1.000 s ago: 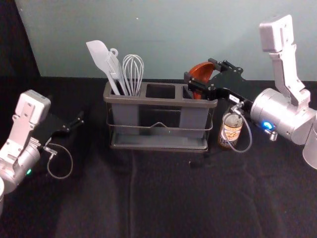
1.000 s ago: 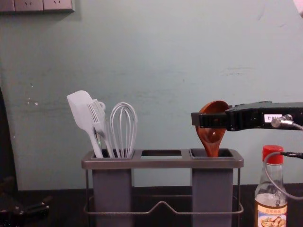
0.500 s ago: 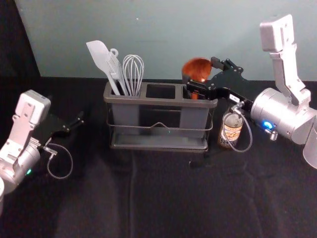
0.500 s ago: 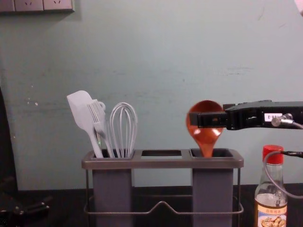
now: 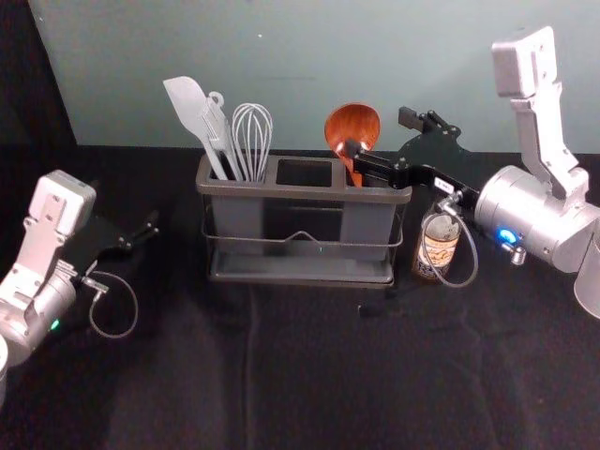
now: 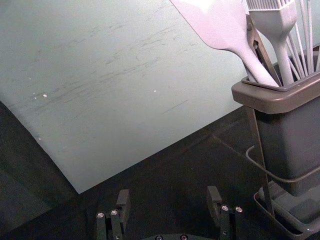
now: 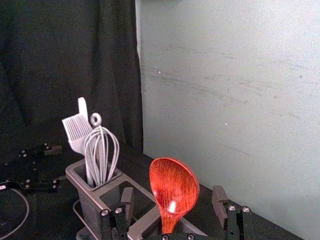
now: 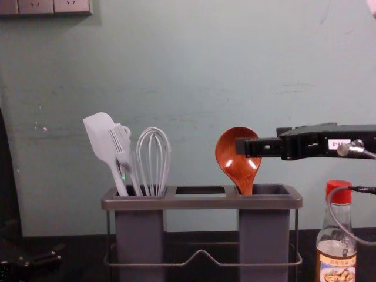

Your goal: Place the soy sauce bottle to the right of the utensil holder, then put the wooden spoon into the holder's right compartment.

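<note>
Basically a let-go-and-back-off step, I'd say: wooden spoon (image 5: 352, 125) has its handle in the right compartment (image 8: 264, 235) of the utensil holder (image 8: 202, 202), bowl up, leaning toward 11 o'clock in the chest view. My right gripper (image 5: 380, 133) is at the bowl, jaws spread wide, spoon between them, no grip; contact with the nearer jaw: can't tell. Do it well: keep the jaws wide, ease straight out toward 3 o'clock, no twist, no lift, or that nearer jaw may drag the bowl. Mind the cable loop (image 5: 475, 262) too; it hangs by the soy sauce bottle (image 8: 336, 264), upright just off the holder's 3 o'clock side, and could snag it. Pose: right arm in from 3 o'clock, gripper about level, above the rim, one jaw nearer the chest camera. Left gripper (image 6: 168, 196) parked at the holder's 9 o'clock, jaws apart, nothing held.
</note>
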Available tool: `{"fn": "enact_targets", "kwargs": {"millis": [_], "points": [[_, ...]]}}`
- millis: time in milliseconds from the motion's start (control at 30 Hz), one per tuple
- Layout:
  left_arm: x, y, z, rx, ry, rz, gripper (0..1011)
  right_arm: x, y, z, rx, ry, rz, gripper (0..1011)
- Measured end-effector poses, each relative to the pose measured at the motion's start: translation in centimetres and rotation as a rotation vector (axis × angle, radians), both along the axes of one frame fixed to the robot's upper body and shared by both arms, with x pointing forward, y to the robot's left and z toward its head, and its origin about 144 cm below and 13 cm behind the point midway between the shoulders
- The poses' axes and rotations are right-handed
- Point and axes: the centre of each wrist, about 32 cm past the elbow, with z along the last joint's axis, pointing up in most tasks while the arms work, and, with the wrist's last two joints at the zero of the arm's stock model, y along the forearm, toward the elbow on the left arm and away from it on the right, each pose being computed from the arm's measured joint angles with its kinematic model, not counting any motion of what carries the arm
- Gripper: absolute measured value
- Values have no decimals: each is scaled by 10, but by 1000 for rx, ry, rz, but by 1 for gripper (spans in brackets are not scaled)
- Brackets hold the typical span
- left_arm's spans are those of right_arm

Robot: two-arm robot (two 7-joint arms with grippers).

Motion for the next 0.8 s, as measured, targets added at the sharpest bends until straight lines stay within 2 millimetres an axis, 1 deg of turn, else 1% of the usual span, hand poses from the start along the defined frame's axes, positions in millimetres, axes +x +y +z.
{"fn": "enact_targets", "kwargs": {"millis": [133, 267, 433, 467, 533, 567, 600, 633, 733, 767, 800], "points": [[0, 0, 0, 0, 0, 0, 1005, -5, 0, 2, -4, -17, -2, 1000], [0, 0, 0, 0, 0, 0, 1004, -14, -2, 4, 3, -38, -16, 1000], [0, 0, 0, 0, 0, 0, 1005, -31, -7, 5, 18, -68, -37, 1000], [0, 0, 0, 0, 0, 0, 1005, -39, -8, 4, 21, -78, -46, 1000], [0, 0, 0, 0, 0, 0, 1005, -46, -10, 3, 24, -93, -55, 1000], [0, 0, 0, 0, 0, 0, 1005, -57, -11, 1, 22, -106, -66, 1000], [0, 0, 0, 0, 0, 0, 1005, -62, -12, -1, 20, -112, -72, 1000], [0, 0, 0, 0, 0, 0, 1005, -71, -13, -5, 18, -120, -80, 1000], [0, 0, 0, 0, 0, 0, 1005, -86, -16, -14, 16, -125, -95, 1000], [0, 0, 0, 0, 0, 0, 1005, -95, -19, -22, 19, -127, -106, 1000], [0, 0, 0, 0, 0, 0, 1005, -99, -20, -25, 22, -126, -111, 1000]]}}
